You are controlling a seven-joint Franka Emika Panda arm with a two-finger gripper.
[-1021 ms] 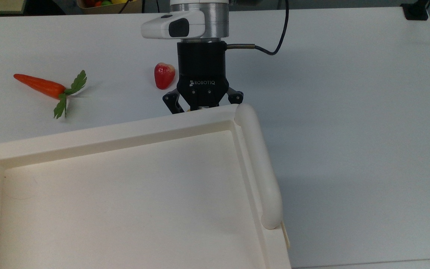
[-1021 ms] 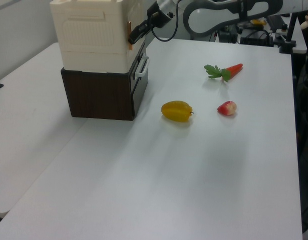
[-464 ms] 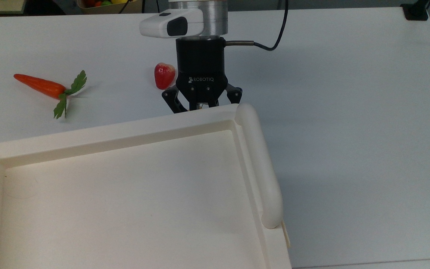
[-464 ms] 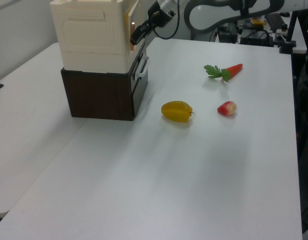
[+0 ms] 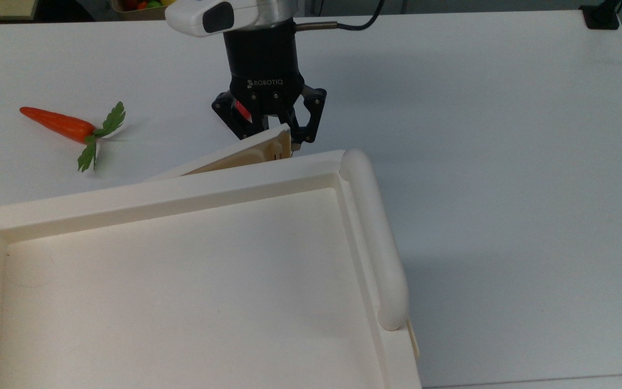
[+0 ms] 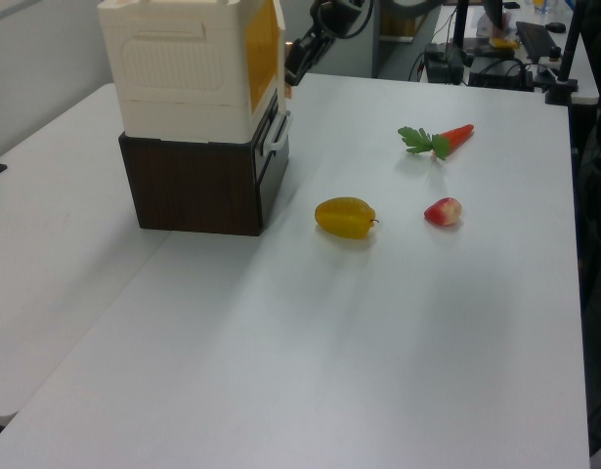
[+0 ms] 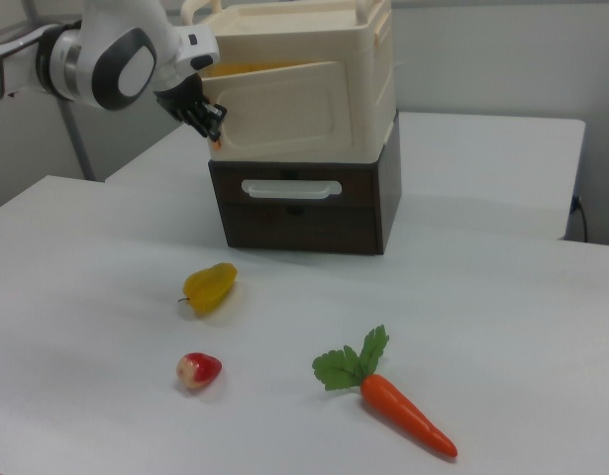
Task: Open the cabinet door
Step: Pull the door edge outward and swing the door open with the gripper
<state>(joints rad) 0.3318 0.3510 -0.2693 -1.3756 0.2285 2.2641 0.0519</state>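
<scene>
Stage shown: door part-way open, with my gripper [image 5: 281,141] on its handle. In the top view the cabinet door [image 5: 235,156] stands out at a shallow angle from the front rim of the cabinet [image 5: 181,281]; its free end points toward 2 o'clock and its hinged end sits back toward 8 o'clock along the rim. In the right view the same door [image 7: 284,109] leans away from the cream body above the dark base with its white drawer handle [image 7: 291,187], and a warm yellow gap shows behind the door's top edge. In the left view the opening shows as a yellow-orange face [image 6: 263,49] on the cabinet's front.

Gripper: the fingers [image 5: 306,121] hold the orange handle on the door's outer face, near its free edge. I judge them clamped on that handle, though the contact itself is partly hidden by the door.

Progress, as I judge it: the latch is released and the swing is begun, perhaps a quarter of the way. What is left is to draw the free edge farther out along its arc until the interior is fully exposed, then let go.

Other items on the desk [image 5: 505,135]: a toy carrot [image 5: 65,127] at 9 o'clock of the gripper in the top view, a yellow pepper [image 7: 210,287] and a red strawberry [image 7: 198,370], all well apart from the door's path
</scene>
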